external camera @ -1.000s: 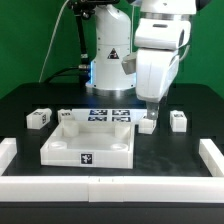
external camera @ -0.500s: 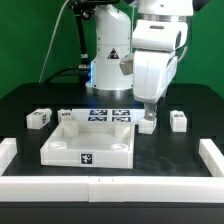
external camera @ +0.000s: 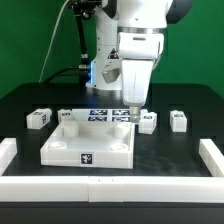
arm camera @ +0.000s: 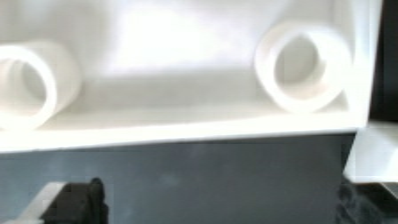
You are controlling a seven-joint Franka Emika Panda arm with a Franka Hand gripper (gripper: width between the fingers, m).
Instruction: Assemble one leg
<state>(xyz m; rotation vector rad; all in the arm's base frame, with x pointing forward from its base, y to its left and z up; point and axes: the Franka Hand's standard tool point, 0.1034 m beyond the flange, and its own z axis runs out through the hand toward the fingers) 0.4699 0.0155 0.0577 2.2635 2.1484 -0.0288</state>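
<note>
The hand (external camera: 131, 109) has swung off the leg (external camera: 147, 121) and now hangs over the tray's (external camera: 88, 150) far corner, the one nearest the leg. The leg itself hasn't budged: it lies on the surface (external camera: 170, 160) just beside that corner. In the wrist view we see the tray's sockets and both fingertips (arm camera: 71, 200) with nothing gripped – the hand looks released and empty. So, by our reading, the leg is not yet picked up – the grasp is still to come.
</note>
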